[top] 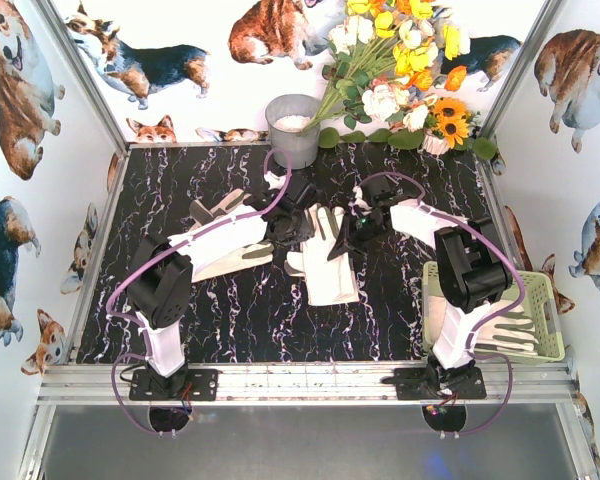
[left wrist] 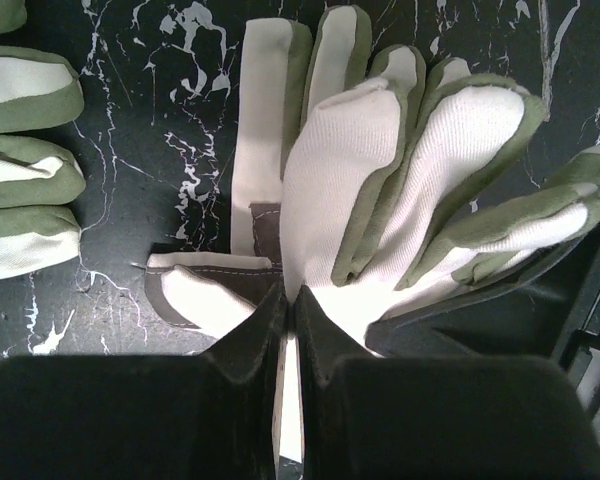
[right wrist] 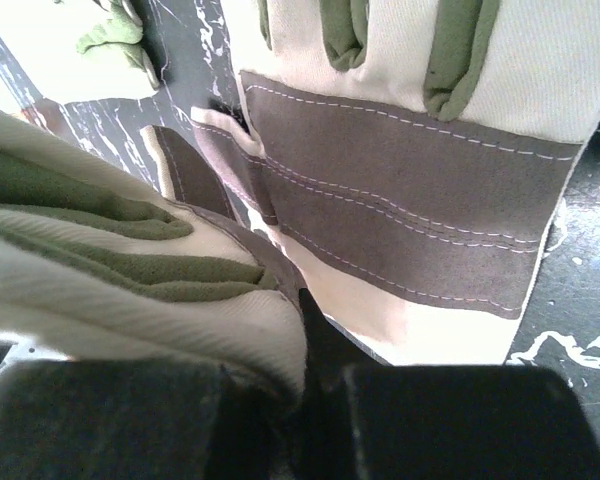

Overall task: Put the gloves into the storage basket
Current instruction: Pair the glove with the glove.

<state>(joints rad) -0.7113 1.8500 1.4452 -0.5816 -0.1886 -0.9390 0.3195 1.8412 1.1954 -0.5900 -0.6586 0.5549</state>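
Note:
Two cream-white gloves (top: 325, 265) with grey-olive fingers lie overlapped at the table's middle, and both arms reach in over them. My left gripper (top: 292, 226) (left wrist: 290, 300) is shut on the palm fabric of a glove (left wrist: 380, 170) whose fingers fan away from it. My right gripper (top: 352, 232) (right wrist: 306, 312) is shut on a glove (right wrist: 130, 260) that bulges over its left finger; below it lies a glove (right wrist: 400, 210) with a grey band. Another glove (top: 220, 245) lies under the left arm. The pale yellow-green storage basket (top: 555, 320) sits at the near right with a glove (top: 505, 330) inside.
A grey metal bucket (top: 292, 130) stands at the back centre beside a bunch of flowers (top: 400, 70). Fingers of a further glove (left wrist: 20, 170) show at the left of the left wrist view. Printed walls close in the table on three sides.

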